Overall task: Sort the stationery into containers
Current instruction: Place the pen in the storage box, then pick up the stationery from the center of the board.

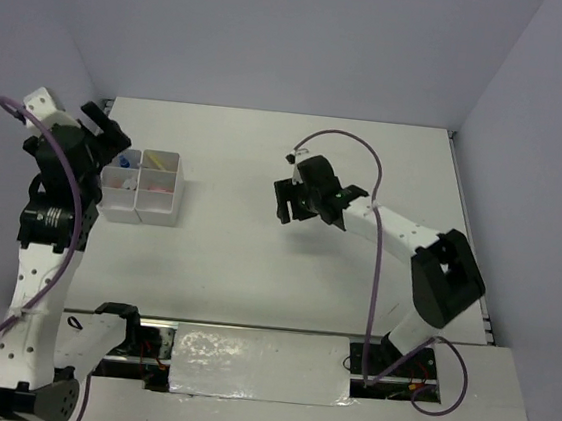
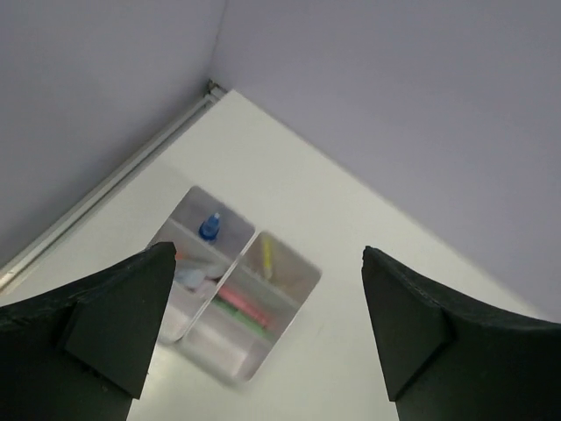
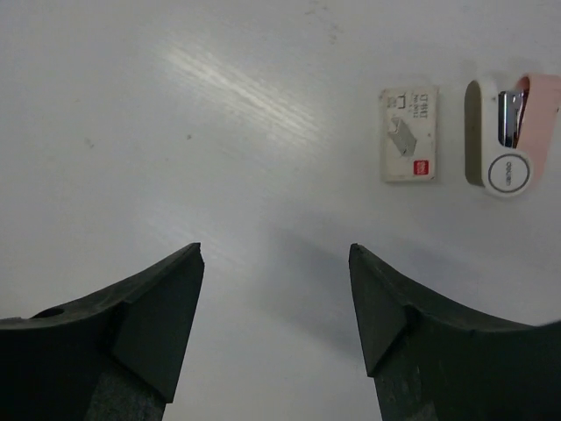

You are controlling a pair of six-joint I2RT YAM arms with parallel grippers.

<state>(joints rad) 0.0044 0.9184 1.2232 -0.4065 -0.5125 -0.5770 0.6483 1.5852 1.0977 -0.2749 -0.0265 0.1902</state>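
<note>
The white six-compartment organizer point(image 1: 155, 212) stands at the left of the table. The left wrist view shows it point(image 2: 223, 349) holding a blue-capped bottle point(image 2: 210, 226), a yellow pen point(image 2: 266, 256), a pink marker point(image 2: 238, 307) and a green marker point(image 2: 255, 324). My left gripper point(image 1: 106, 132) point(image 2: 268, 250) is open and empty, raised above the organizer's far left side. My right gripper point(image 1: 284, 203) point(image 3: 274, 248) is open and empty above bare table at mid-table. In the right wrist view a white and pink mini stapler point(image 3: 508, 136) and a small staple box point(image 3: 409, 134) lie ahead of it.
White walls enclose the table on the left, back and right. The back left corner point(image 2: 210, 88) is close behind the organizer. A purple cable point(image 1: 348, 142) loops over the right arm.
</note>
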